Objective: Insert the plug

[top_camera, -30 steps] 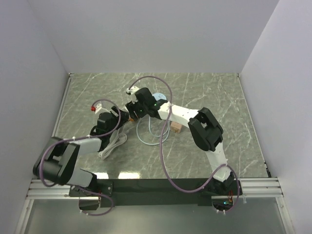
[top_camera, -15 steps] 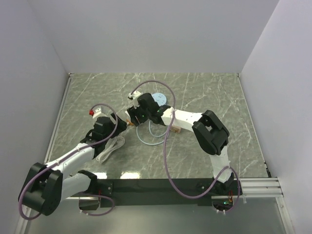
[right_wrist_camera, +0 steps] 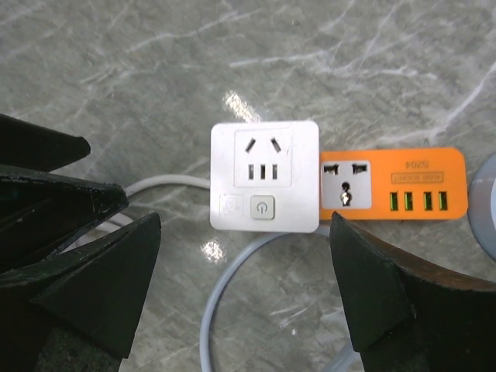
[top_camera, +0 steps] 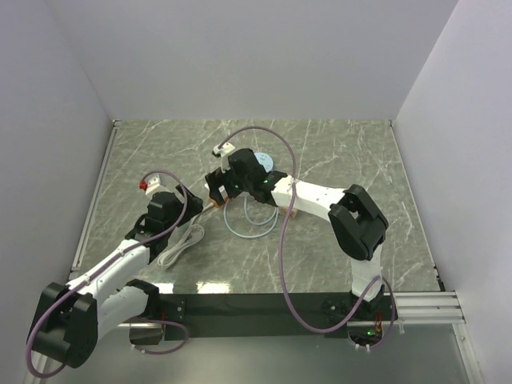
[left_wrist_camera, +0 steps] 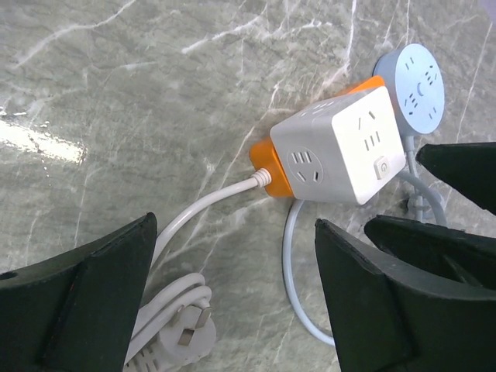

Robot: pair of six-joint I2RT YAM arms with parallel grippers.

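Marble table (top_camera: pixel 360 160), left of centre: white cube (right_wrist_camera: pixel 265 176), seemingly plugged into orange strip (right_wrist_camera: pixel 391 184), lies centred beneath the wide-apart right gripper (right_wrist_camera: pixel 244 229); left gripper (left_wrist_camera: pixel 235 226), also apart, hangs nearby.

Power sign on button (right_wrist_camera: pixel 263 208) of white cube (right_wrist_camera: pixel 298 143).

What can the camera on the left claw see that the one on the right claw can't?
Only the left wrist view: a loose white plug on its coiled cord, and the face of the round blue socket. Only the right wrist view: the top of the orange strip, with its green ports. Both: the white cube socket on the marble table.
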